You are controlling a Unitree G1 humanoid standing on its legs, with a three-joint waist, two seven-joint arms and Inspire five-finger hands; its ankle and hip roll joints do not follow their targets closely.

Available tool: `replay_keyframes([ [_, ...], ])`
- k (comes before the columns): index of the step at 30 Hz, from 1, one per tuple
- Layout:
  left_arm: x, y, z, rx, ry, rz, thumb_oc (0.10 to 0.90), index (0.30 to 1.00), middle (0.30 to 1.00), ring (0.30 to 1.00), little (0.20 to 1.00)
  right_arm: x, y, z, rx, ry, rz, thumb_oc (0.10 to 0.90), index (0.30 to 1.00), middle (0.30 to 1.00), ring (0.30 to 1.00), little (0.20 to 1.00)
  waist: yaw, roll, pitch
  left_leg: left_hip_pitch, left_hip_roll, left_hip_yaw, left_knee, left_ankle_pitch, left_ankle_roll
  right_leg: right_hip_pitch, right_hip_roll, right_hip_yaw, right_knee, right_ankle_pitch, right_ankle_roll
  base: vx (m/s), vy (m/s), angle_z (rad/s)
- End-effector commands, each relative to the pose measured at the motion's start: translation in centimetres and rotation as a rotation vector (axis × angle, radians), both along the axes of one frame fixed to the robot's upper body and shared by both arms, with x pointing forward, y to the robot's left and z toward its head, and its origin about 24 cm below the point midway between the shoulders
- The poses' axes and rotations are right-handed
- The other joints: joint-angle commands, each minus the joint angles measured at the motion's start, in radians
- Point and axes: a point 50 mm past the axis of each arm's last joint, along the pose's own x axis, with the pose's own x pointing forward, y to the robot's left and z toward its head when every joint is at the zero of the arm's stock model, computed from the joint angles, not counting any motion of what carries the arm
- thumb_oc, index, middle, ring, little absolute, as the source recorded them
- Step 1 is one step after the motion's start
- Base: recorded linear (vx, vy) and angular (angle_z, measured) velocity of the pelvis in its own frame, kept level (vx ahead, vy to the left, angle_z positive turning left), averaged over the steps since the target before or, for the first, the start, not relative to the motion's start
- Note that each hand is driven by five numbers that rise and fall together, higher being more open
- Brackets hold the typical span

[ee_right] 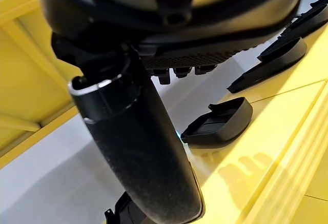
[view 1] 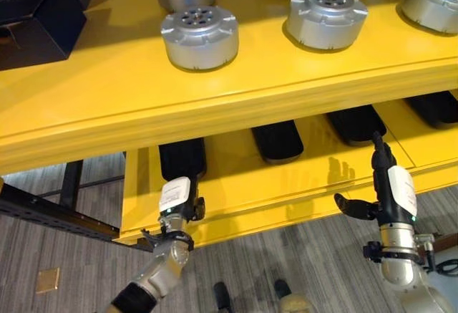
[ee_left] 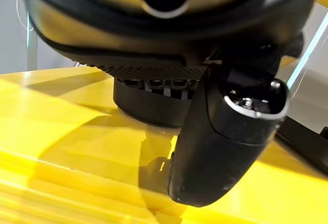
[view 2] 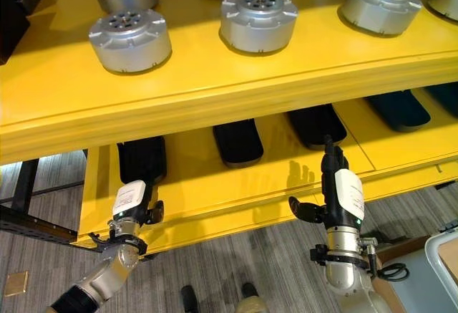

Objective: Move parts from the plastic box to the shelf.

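The shelf [view 1: 107,91] is finished in glossy yellow on both tiers, and the parts [view 1: 199,36] on its upper tier are coloured matt silver-grey with dark holes in their tops. The pads [view 1: 278,141] on the lower tier are black. The floor [view 1: 86,270] is patterned in grey streaks, with one small tan square [view 1: 48,280] set in it.

The left hand [ee_left: 205,55] hangs just above a yellow shelf board [ee_left: 61,131], its thumb [ee_left: 220,147] pointing down at it. A black part [ee_left: 148,103] lies on the board past the thumb.
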Motion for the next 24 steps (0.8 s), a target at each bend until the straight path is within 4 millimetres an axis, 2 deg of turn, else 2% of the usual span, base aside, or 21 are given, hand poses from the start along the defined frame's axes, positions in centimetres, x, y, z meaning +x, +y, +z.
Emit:
replay_keyframes([
  [1, 1.1, 2.0, 2.8, 0.099, -0.133, -0.013, 0.900, 1.000, 1.000, 1.000, 1.000, 0.4, -0.1, 5.7, 0.006, -0.317, -0.002, 0.900, 1.000, 1.000, 1.000, 1.000, 0.044, -0.017, -0.047, 0.073, 0.059, 0.036, -0.002, -0.098, 0.004, -0.138, 0.009, -0.038, 0.091, 0.073, 0.000, 0.00, 0.000, 0.00],
  [19, 0.8, 1.7, 3.7, 0.088, -0.158, -0.063, 0.900, 1.000, 1.000, 1.000, 1.000, 0.3, -0.5, 5.7, -0.009, -0.308, -0.030, 0.900, 1.000, 1.000, 1.000, 1.000, 0.050, -0.018, -0.049, 0.068, 0.059, 0.028, -0.003, -0.096, 0.003, -0.138, 0.009, -0.046, 0.088, 0.072, 0.001, 0.00, 0.000, 0.00],
  [24, 1.1, 1.5, 4.1, 0.043, -0.226, -0.040, 0.900, 1.000, 1.000, 1.000, 1.000, 0.4, -0.5, 5.6, -0.009, -0.305, -0.030, 0.900, 1.000, 1.000, 1.000, 1.000, 0.048, -0.021, -0.049, 0.070, 0.061, 0.029, -0.003, -0.096, 0.002, -0.138, 0.009, -0.044, 0.090, 0.072, 0.000, 0.00, 0.000, 0.00],
])
